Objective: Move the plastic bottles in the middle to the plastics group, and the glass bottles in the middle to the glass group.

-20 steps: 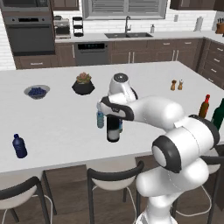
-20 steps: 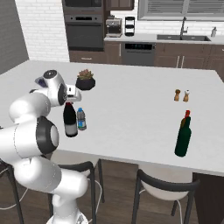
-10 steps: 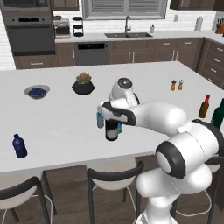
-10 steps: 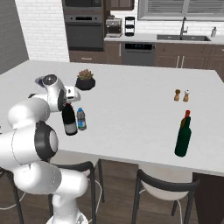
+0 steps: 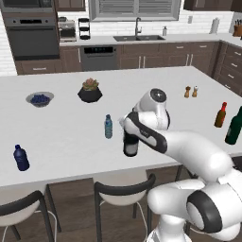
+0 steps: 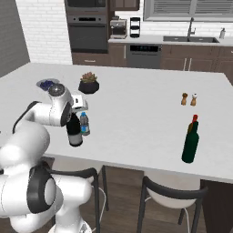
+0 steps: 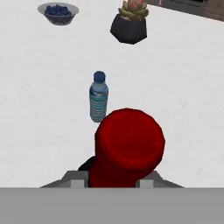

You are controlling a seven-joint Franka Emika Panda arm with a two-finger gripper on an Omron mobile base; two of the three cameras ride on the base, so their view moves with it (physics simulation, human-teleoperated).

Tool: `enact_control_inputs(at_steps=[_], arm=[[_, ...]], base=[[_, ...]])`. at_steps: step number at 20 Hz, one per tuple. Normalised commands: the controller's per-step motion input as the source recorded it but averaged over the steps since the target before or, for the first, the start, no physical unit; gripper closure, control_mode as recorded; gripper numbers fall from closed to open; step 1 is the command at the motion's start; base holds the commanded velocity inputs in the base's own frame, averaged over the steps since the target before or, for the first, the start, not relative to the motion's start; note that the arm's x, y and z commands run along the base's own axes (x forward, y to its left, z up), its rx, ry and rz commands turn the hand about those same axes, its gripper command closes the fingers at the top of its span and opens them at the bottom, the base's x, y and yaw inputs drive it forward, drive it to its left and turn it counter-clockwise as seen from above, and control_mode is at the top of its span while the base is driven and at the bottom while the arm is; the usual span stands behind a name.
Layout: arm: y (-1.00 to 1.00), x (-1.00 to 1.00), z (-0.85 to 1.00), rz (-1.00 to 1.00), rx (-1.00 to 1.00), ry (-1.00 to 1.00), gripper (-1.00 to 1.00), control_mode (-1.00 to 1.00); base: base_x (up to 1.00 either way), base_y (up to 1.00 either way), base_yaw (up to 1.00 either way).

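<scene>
Standing in a kitchen, I face the wide white island counter. My gripper is clamped on the neck of the upright wine bottle, mid-counter; its red top points up at me. Glass group, green bottle and amber bottle, lies far right; two water bottles stand just beside the wine bottle.

On white island counter: 1 near-black wine bottle upright under gripper, 2 clear water bottles just beside it; blueberry bowl, potted succulent, 2 shakers, green bottle, brown red-topped bottle behind.
</scene>
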Motion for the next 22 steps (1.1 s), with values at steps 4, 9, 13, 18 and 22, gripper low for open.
enact_control_inputs(at_steps=[4, 9, 13, 18, 22], arm=[[-0.83, -0.04, 0.2, -0.13, -0.05, 0.0, 1.0, -1.0], [-0.91, 0.0, 0.1, -0.14, -0.04, 0.01, 1.0, -1.0], [-0.98, 0.12, 0.08, -0.12, -0.02, 0.03, 1.0, -1.0], [-1.0, 0.23, 0.06, -0.08, 0.0, 0.04, 1.0, -1.0], [-0.97, 0.31, 0.07, -0.04, 0.0, 0.0, 1.0, -1.0]], base=[[0.0, 0.0, 0.0], [0.0, 0.0, 0.0], [0.0, 0.0, 0.0], [0.0, 0.0, 0.0], [0.0, 0.0, 0.0]])
